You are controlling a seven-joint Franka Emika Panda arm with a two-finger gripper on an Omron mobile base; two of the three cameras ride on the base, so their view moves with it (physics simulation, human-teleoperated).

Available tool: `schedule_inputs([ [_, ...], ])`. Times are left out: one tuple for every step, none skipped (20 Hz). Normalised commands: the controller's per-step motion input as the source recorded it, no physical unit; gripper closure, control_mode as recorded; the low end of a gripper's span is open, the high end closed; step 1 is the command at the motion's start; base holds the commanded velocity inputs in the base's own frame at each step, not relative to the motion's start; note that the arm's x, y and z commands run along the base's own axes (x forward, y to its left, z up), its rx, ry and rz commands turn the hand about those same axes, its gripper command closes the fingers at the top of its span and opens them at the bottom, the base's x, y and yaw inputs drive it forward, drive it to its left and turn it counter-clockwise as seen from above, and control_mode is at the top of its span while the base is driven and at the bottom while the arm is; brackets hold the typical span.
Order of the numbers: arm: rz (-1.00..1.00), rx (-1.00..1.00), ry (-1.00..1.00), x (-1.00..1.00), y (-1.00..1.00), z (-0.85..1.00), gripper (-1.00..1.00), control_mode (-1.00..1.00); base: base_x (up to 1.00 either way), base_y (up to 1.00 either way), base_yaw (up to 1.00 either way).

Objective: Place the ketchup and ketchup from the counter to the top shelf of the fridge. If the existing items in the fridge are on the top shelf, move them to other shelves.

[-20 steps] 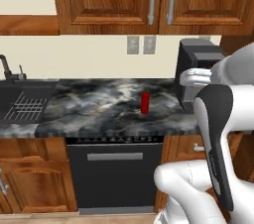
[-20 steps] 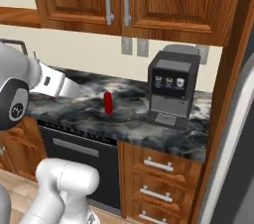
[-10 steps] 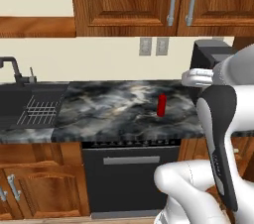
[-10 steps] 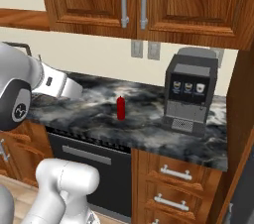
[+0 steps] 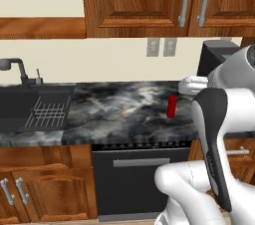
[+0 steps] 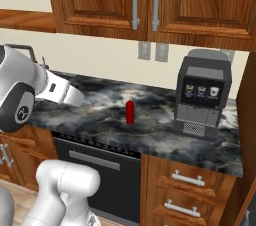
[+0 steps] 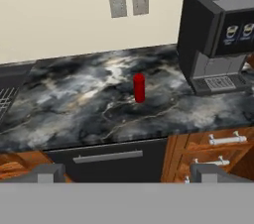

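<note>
Two dark finger tips (image 7: 47,172) of the gripper (image 7: 126,174) are standing far apart at the bottom of the hand view, spread wide and gripping nothing, hanging out in front of the counter (image 7: 89,104) and well short of it. Straight ahead at twelve o'clock from the gripper, one ketchup bottle (image 7: 139,88) is standing upright on the dark marbled stone, alone near the middle of the slab; in the left base view the same red bottle (image 5: 171,106) is sitting at about three o'clock, just left of the white arm (image 5: 219,119), and in the right base view it is showing near the centre (image 6: 130,112). At about two o'clock from the bottle in the hand view, a dark grey coffee machine (image 7: 216,34) is resting on the counter, well apart from it. At about eleven o'clock from the bottle, a pair of wall outlets (image 7: 128,0) is sitting on the cream backsplash. Below the stone a black dishwasher front (image 7: 106,161) is running between wooden drawers (image 7: 218,143) at its right and wooden cabinet doors (image 5: 35,194). At nine o'clock in the left base view, a dark sink (image 5: 30,109) with a wire rack and a black faucet (image 5: 17,69) is lying set into the counter. Overhead, wooden wall cabinets (image 6: 145,0) with metal handles are hanging.
</note>
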Motion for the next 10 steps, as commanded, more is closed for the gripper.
schedule_inputs([
  [0.0,0.0,0.23,0.28,-0.49,-1.0,-1.0,-1.0,0.0,0.0,0.0],
  [0.0,0.0,0.23,0.59,-0.61,-1.0,-1.0,-1.0,0.0,0.0,0.0],
  [0.0,0.0,0.2,0.76,-0.66,-1.0,-1.0,-1.0,0.0,0.0,0.0],
  [0.0,0.0,0.2,0.89,-0.58,-0.86,-1.0,-1.0,0.0,0.0,0.0],
  [0.0,0.0,0.18,0.93,-0.59,-0.72,-1.0,-1.0,0.0,0.0,0.0],
  [0.0,0.0,0.14,0.84,-0.64,-0.64,-1.0,-1.0,0.0,0.0,0.0],
  [0.0,0.0,0.13,0.92,-0.63,-0.64,-1.0,-1.0,0.0,0.0,0.0],
  [0.01,0.0,0.13,1.0,-0.54,-0.6,-1.0,-1.0,0.0,0.0,0.0],
  [0.01,0.0,0.13,1.0,-0.46,-0.62,-1.0,-1.0,0.0,0.0,0.0],
  [0.0,0.0,0.1,1.0,-0.36,-0.69,-1.0,-1.0,0.0,0.0,0.0],
])
